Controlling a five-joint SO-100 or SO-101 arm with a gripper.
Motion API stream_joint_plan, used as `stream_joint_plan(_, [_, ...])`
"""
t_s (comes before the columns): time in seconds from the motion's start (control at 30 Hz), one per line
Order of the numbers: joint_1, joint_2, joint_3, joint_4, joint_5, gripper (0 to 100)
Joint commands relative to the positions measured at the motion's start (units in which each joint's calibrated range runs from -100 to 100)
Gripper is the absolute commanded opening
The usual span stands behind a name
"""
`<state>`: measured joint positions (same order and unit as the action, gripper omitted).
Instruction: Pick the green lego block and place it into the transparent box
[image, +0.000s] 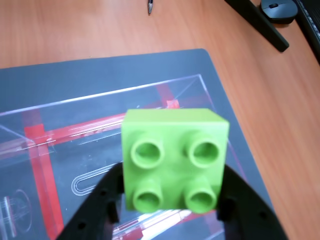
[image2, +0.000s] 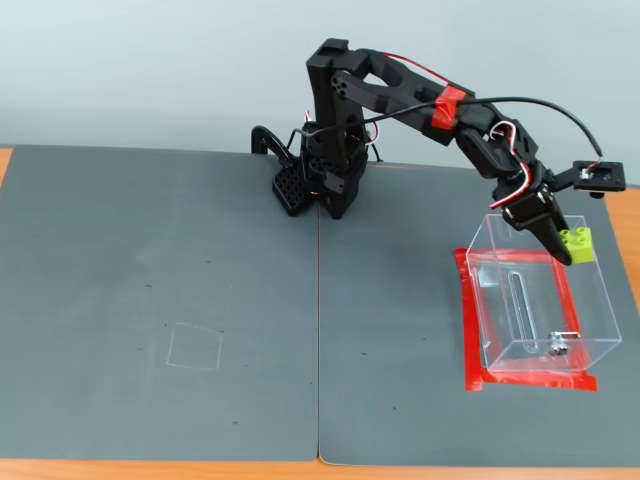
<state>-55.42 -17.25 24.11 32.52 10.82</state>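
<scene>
The robot's gripper (image2: 568, 250), closed on the green brick (image: 174, 159), holds it studs-outward above the far rim of the clear box (image2: 590, 300), which sits inside a red tape frame (image2: 470, 330) on the grey mat (image2: 200, 300), apparently poised for the drop.

Both views are evenly and brightly lit by soft, diffuse light, with no hard-edged shadows anywhere. In the wrist view the small lime-green studded plastic brick (image: 174, 159) sits close to the lens and looks slightly soft, while the orange wooden bench (image: 100, 30) behind is mildly blurred. Pale glare streaks run along the top edges of the clear acrylic box (image: 120, 92) (thin white lines, mostly). In the fixed view the matte dark grey mat (image2: 160, 300) reflects almost nothing, focus is sharp, and only a faint shadow lies under the black arm's base (image2: 320, 190).
</scene>
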Motion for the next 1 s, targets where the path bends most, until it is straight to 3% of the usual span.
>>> stream_joint_plan(0.0, [0.2, 0.6, -3.4, -0.1, 0.1, 6])
stream_joint_plan(0.4, [0.3, 1.0, -2.6, -0.1, 0.0, 6])
stream_joint_plan(0.67, [0.8, 0.8, -2.4, 0.0, 0.1, 22])
stream_joint_plan(0.97, [0.8, 0.6, -2.4, 0.0, 0.1, 23])
